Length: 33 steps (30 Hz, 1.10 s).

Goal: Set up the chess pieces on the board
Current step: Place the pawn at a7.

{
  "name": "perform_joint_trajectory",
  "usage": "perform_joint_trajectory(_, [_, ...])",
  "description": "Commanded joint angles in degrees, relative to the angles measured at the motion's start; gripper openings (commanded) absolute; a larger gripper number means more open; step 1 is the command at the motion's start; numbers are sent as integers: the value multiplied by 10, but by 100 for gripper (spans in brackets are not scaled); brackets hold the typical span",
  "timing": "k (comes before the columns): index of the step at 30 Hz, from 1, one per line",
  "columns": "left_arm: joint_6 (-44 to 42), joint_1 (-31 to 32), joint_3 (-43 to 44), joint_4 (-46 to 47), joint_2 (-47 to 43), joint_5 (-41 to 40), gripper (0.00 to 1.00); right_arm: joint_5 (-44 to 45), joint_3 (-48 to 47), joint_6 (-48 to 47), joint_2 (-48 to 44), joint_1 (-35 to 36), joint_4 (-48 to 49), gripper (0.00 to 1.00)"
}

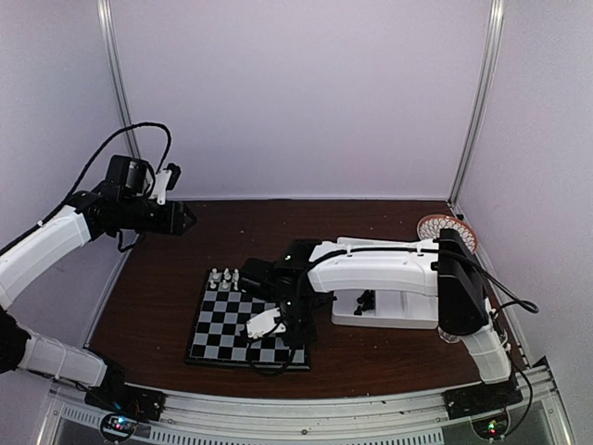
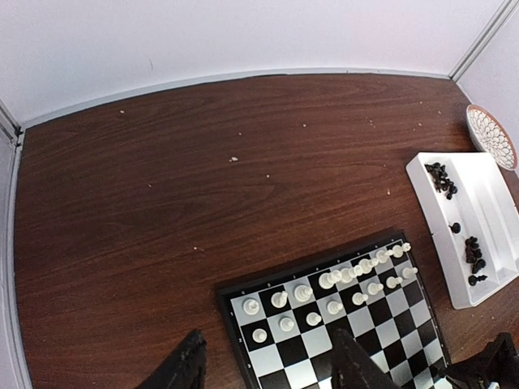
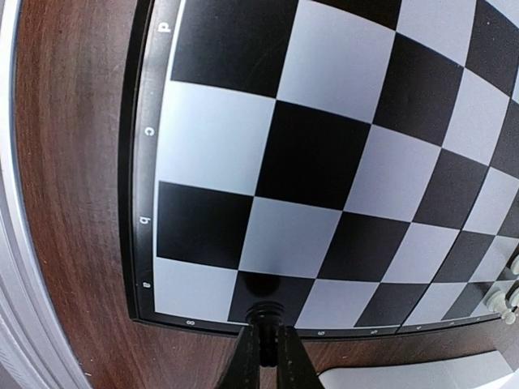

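The table (image 2: 162, 203) is showing dark, faintly shiny wood grain. The board (image 3: 308, 146) is looking smooth and glossy. The white chess pieces (image 2: 340, 279), and the black piece (image 3: 263, 310) sitting in the right gripper (image 3: 264, 326), are shining like plastic. The tray (image 2: 495, 194) is looking like smooth white plastic.

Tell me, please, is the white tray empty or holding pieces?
Not empty: the white tray holds black chess pieces in its compartments.

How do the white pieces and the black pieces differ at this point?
White pieces stand upright in two rows on the board; black pieces lie loose in the tray, off the board. White pieces are evenly spaced; black pieces bunch in small heaps. Both sets are tiny.
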State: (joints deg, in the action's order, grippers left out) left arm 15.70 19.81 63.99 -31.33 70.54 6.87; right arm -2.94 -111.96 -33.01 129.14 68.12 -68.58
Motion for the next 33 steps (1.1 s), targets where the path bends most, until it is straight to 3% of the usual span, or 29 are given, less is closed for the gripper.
perform_joint_trajectory(1, [-4, -4, -9, 25, -8, 10, 53, 18, 11, 3, 5, -2, 5, 4])
perform_joint_trajectory(29, [0, -5, -10, 27, -5, 23, 53, 17, 10, 5, 15, -2, 1, 8])
perform_joint_trajectory(33, [1, -5, -10, 27, -4, 25, 53, 17, 10, 6, 14, -2, -1, 12])
